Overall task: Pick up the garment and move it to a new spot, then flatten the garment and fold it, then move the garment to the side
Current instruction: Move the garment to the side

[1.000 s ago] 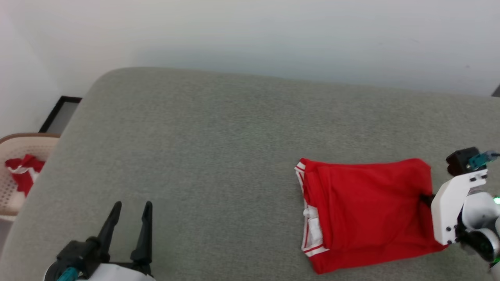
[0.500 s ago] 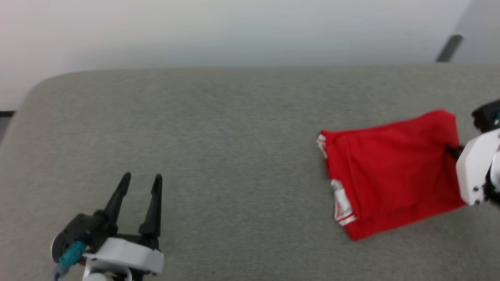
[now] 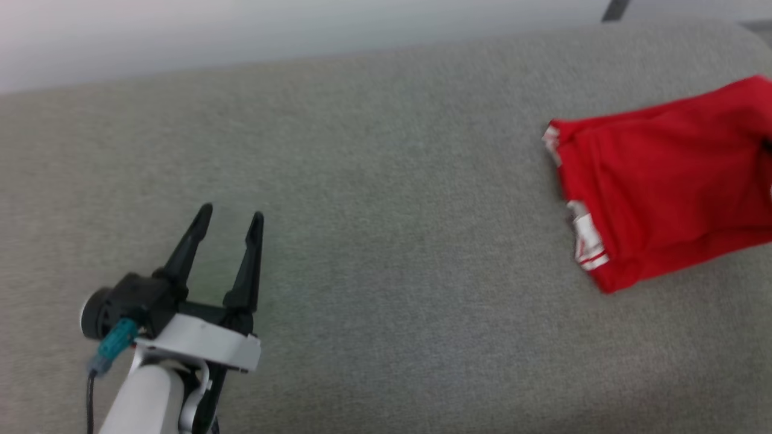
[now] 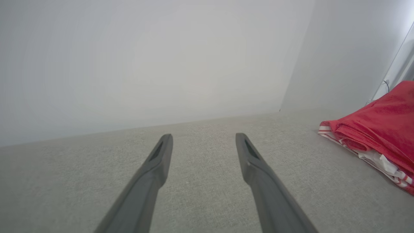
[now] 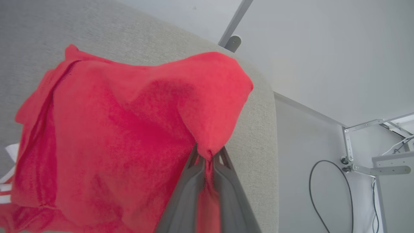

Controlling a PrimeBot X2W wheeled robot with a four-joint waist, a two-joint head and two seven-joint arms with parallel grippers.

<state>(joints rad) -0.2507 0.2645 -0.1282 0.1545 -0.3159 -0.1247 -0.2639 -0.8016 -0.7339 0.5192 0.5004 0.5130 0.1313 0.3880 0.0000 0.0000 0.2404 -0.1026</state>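
The folded red garment (image 3: 663, 181) lies on the grey cushioned surface at the right edge of the head view, its white striped trim facing left. In the right wrist view my right gripper (image 5: 208, 152) is shut on the garment (image 5: 129, 129), pinching a raised edge of the red cloth between its two fingers. My left gripper (image 3: 229, 217) rests at the lower left of the head view, open, with nothing between its fingers. In the left wrist view it (image 4: 203, 139) hovers over bare fabric, and the garment (image 4: 381, 129) lies far off to its right.
The grey cushioned surface (image 3: 374, 211) runs across the whole head view up to a pale wall. In the right wrist view the cushion's rounded edge (image 5: 271, 136) drops to a floor with a black cable (image 5: 326, 191) and metal frame legs (image 5: 372, 142).
The head view has swung, so the garment now sits further right and higher in it. The right gripper keeps its hold, and the garment has slid with it. The left gripper stays open.
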